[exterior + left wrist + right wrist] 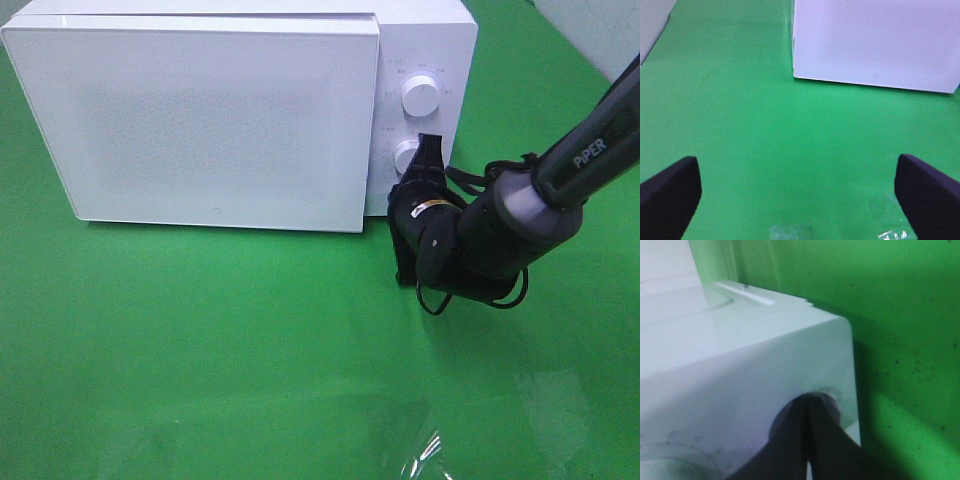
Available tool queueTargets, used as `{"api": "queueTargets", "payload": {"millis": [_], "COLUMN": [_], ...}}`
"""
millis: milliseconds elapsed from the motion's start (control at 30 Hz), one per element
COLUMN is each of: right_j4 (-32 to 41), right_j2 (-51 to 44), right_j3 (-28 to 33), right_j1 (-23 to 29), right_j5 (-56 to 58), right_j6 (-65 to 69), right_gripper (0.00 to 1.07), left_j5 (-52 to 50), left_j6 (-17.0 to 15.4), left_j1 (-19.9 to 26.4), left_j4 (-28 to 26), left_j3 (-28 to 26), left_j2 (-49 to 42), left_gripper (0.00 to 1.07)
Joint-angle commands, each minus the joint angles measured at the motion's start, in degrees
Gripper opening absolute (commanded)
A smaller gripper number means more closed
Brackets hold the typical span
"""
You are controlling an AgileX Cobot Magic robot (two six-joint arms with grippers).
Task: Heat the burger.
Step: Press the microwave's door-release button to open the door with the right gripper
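Note:
The burger is out of view in every frame. The white microwave (200,120) stands at the back of the green table with its door closed; it also shows in the left wrist view (875,40) and the right wrist view (740,365). My right gripper (428,150) is at the control panel, its fingers pressed together with the tips against the lower knob (405,157). In the right wrist view the gripper (808,402) covers most of that knob (832,407). My left gripper (799,175) is open and empty over bare green table, in front of the microwave's left corner.
The upper knob (420,95) sits above the lower one on the panel. A green cloth (250,350) covers the table. A crinkled clear plastic scrap (425,455) lies near the front edge.

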Motion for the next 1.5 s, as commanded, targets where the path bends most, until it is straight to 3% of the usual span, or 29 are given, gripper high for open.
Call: {"api": "queueTargets", "payload": {"millis": [33,800,1067,1500], "right_j4": [-2.52,-2.75,-2.01,-0.11], "right_j2": [1.43,1.38,1.15,-3.84], "right_j3": [-7.68,-8.02,-4.58,3.27], "right_j1": [-1.89,-1.72,-0.29,3.78], "right_j5": [-18.11,-17.30,-15.81,-3.44], "right_j6": [-0.97,-0.80,0.17,4.41], "right_gripper": [0.00,0.00,0.00,0.00], "left_j5": [-0.52,-0.52,-0.52,-0.52], "left_j6": [-0.23,-0.23,-0.23,-0.23], "left_j1": [0.11,0.11,0.11,0.11], "left_j4": [-0.46,-0.46,-0.46,-0.46], "left_j3": [0.17,0.17,0.17,0.17], "left_j2": [-0.92,-0.92,-0.92,-0.92], "left_gripper": [0.97,0.97,0.97,0.97]}}
